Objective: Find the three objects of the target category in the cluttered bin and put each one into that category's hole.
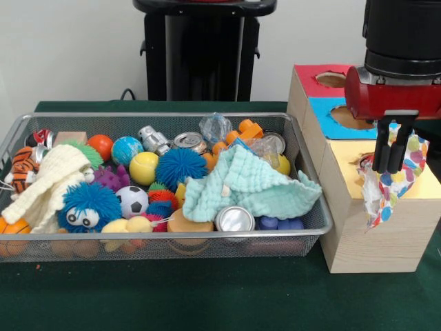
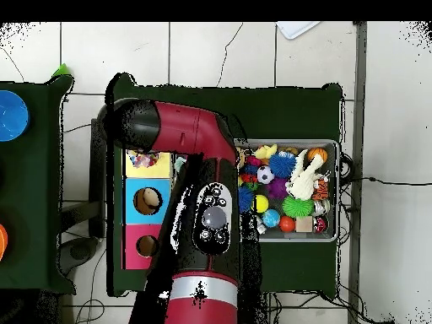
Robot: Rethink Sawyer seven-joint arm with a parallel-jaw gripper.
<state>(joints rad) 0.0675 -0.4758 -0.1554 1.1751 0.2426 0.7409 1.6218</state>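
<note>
While the claw (image 1: 390, 164) hangs right over the yellow box (image 1: 375, 221), its two black fingers are pinched tight on the polka-dot cloth (image 1: 403, 172). The cloth dangles down from the pinch, and its lower end droops across the top of that box and down the front corner. The hole (image 1: 366, 161) in the yellow panel is mostly covered by the fabric, so only a sliver of it peeks out just beside the fingers. From overhead you can see the same cloth as a speckled bunch sitting on the yellow panel (image 2: 148, 162).

Over beside the yellow box sits the wire basket (image 1: 165, 117) on the green surface (image 1: 207, 296), still packed. The mint cloth (image 1: 244, 186) is spread over the basket end nearest the yellow box, one corner touching the rim there. The cream knit cloth (image 1: 45, 186) is at the basket end farthest from the yellow box, draped over toys next to a blue fuzzy ball (image 1: 89, 203). A shiny can (image 1: 234, 219) pokes out just under the mint cloth's front edge.
</note>
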